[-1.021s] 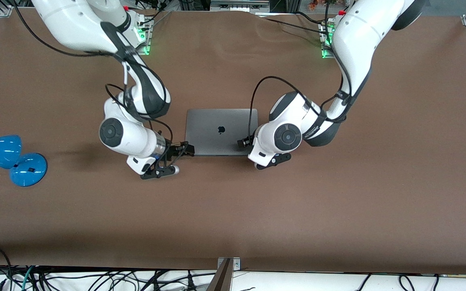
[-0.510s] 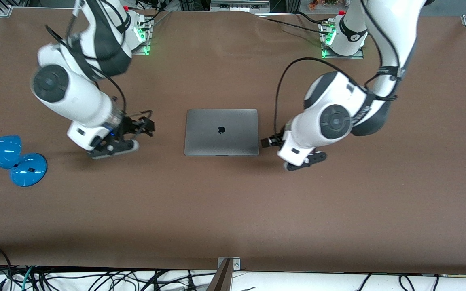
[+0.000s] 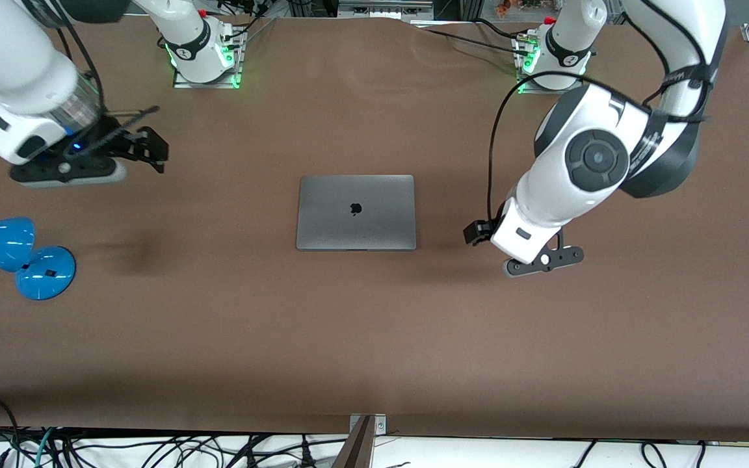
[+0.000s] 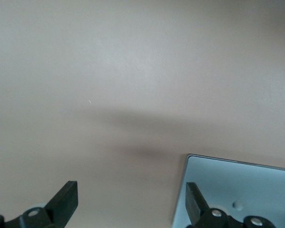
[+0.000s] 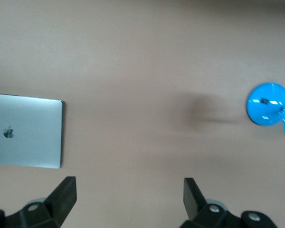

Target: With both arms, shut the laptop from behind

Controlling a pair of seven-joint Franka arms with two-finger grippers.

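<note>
One laptop [image 3: 355, 212] is shown lying shut and flat on the brown tabletop [image 3: 374, 338], midway between the two arms' ends, its lid logo facing up. Two grippers are seen, both raised and clear of it. The left gripper [image 3: 476, 233] is held over bare tabletop just beside the laptop, jaws spread wide and empty. The right gripper [image 3: 151, 148] is held well apart toward the right arm's end, jaws likewise spread and empty. One blue lamp [image 3: 17, 255] rests near that end.
</note>
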